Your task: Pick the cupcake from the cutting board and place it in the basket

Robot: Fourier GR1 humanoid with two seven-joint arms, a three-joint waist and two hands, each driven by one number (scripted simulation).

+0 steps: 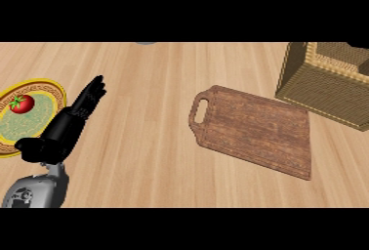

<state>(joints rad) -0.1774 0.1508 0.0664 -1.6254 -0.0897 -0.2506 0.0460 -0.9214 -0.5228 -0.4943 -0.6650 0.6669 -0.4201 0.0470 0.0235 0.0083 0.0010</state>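
Note:
The brown wooden cutting board (pixel 256 129) lies in the middle of the counter with its handle hole toward the far left, and its top is bare. No cupcake shows anywhere. The woven basket (pixel 317 88) stands at the far right, partly cut off by the view's edge. A small dark shape (pixel 357 45) sits at the basket's far rim; I cannot tell what it is. My left hand (pixel 75 114) rests at the left, fingers straight and pointing away from me, holding nothing. My right hand does not show.
A yellow-rimmed plate (pixel 43 88) with a red tomato (pixel 21 103) lies at the left edge, just beside my left hand. A grey object (pixel 146 43) peeks in at the far edge. Bare wood lies between my left hand and the board.

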